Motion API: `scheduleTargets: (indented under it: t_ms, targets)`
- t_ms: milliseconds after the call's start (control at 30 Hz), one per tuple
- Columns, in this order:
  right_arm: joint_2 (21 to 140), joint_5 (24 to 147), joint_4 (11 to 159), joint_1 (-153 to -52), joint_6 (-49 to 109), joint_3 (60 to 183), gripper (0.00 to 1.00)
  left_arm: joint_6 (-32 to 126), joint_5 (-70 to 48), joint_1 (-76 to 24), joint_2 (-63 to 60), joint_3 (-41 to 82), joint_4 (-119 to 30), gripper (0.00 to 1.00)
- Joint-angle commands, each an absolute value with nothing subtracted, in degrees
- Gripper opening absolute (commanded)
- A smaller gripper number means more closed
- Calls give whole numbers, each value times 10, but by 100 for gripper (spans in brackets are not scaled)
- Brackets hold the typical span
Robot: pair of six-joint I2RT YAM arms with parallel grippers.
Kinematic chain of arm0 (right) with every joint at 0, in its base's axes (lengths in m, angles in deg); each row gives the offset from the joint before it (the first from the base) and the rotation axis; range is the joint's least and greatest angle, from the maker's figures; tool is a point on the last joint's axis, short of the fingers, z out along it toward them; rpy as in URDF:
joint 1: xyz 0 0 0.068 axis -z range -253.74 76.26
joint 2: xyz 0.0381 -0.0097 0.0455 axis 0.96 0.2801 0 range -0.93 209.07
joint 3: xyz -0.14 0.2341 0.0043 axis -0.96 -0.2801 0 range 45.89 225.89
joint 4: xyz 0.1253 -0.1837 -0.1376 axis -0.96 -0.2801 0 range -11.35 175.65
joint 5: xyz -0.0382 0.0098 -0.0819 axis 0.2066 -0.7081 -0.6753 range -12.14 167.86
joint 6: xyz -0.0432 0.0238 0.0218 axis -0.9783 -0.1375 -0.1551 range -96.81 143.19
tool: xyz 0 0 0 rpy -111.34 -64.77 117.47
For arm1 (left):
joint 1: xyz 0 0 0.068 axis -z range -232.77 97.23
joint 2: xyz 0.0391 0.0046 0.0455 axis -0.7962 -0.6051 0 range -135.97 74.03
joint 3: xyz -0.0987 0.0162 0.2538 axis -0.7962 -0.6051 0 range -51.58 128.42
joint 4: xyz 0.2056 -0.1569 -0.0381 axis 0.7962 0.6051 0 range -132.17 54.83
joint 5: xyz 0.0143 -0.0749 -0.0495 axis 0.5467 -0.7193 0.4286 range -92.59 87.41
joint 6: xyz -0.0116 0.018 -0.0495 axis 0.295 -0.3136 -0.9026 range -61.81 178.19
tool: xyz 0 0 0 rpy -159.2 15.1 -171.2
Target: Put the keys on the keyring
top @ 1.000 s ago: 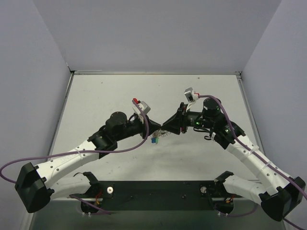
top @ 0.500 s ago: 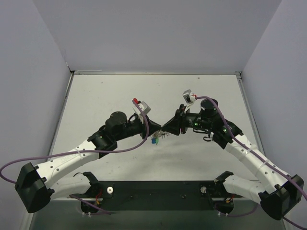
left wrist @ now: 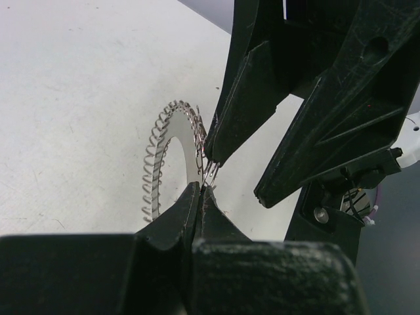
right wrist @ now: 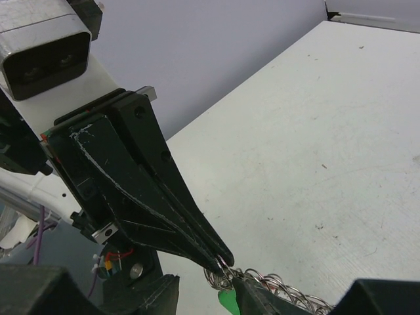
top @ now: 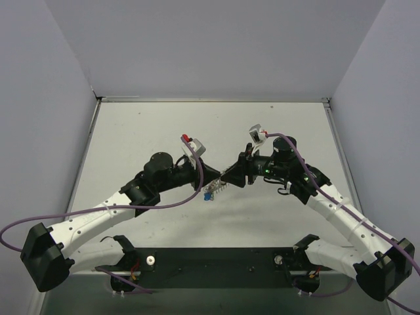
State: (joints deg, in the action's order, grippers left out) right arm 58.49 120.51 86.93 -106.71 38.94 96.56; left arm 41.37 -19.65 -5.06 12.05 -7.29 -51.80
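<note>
Keyring (left wrist: 156, 164) is held raised over the middle of the desk (top: 131, 131), its coiled wire pinched in the closed left gripper (left wrist: 200, 191). The right gripper (left wrist: 236, 180) is seen with jaws apart, one fingertip touching the coil. Blue and green keys (top: 208, 193) are seen dangling just below both grippers.

The keyring (left wrist: 152, 167) is bare silvery metal, coiled wire that catches a bit of shine. The green-headed key (right wrist: 228, 303) looks like smooth plastic on that head. The left gripper (right wrist: 220, 257) is hard black plastic, mostly matt, with pale scuffs and scratches down the fingers. The table (right wrist: 341, 118) surface is white and matt, lightly speckled with small dark marks.
</note>
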Motion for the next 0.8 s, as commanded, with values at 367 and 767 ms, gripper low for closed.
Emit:
scheduleTargets:
  t_ms: [367,767]
  targets:
    - [598,1215,912,-1063,377,954,43,398,-293,-52,118,-27,-604,0]
    - [605,1250,929,-1063,385,953,7,390,-291,-52,125,-36,-621,0]
